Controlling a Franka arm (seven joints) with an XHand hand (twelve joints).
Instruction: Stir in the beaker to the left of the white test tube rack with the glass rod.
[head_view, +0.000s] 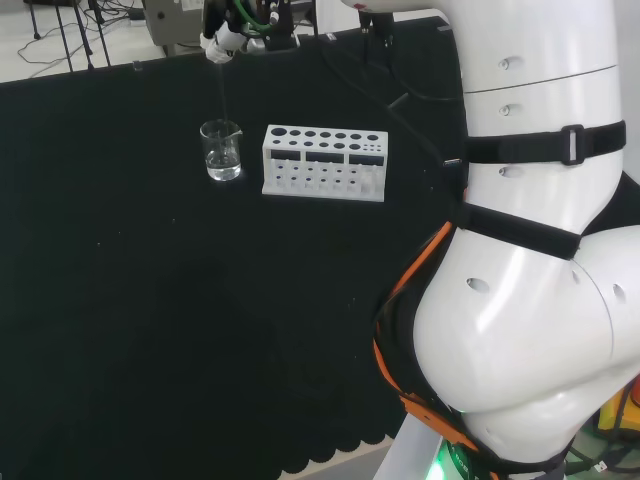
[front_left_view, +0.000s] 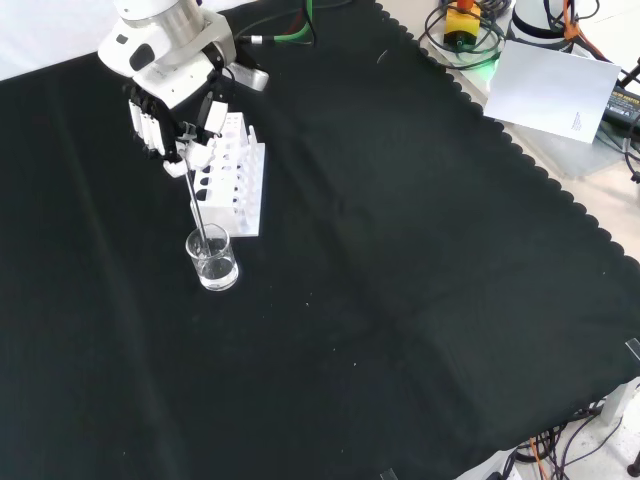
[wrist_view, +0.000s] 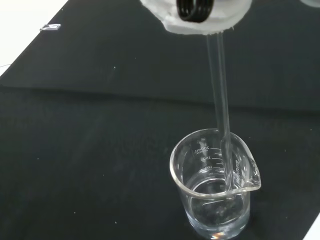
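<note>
Beaker (head_view: 221, 151) of clear liquid sits at nine o'clock of the white test tube rack (head_view: 323, 162) in the head view, the robot hand (front_left_view: 178, 112) pinching the glass rod (wrist_view: 222, 107) dipped inside, so stirring looks underway or imminent.

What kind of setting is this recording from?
Most likely a robotics lab staged as a chemistry bench: a glass beaker with clear liquid, a white test tube rack, and the hand holding a glass rod.
</note>
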